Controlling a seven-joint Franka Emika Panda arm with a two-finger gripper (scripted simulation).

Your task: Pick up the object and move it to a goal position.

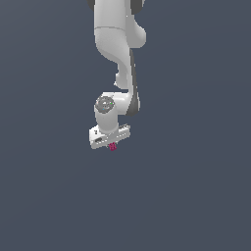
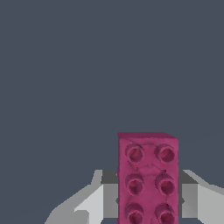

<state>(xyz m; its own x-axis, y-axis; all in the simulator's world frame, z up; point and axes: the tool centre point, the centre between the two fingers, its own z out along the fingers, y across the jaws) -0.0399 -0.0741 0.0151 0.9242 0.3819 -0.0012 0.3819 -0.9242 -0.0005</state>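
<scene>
The object (image 1: 113,146) is a tiny magenta-pink block poking out just below the white gripper (image 1: 112,142) in the exterior view. The wrist view shows the object (image 2: 148,179) close up, a rectangular brick with two rows of round studs. It stands between the two grey fingers (image 2: 109,194), which press against its long sides. The gripper (image 2: 148,199) is shut on it. The lower end of the brick is cut off by the picture's edge. No goal position shows in either view.
The white arm (image 1: 115,44) reaches in from the top of the exterior view, its wrist bent over the block. A plain dark grey-blue floor (image 1: 196,186) fills the rest of both views.
</scene>
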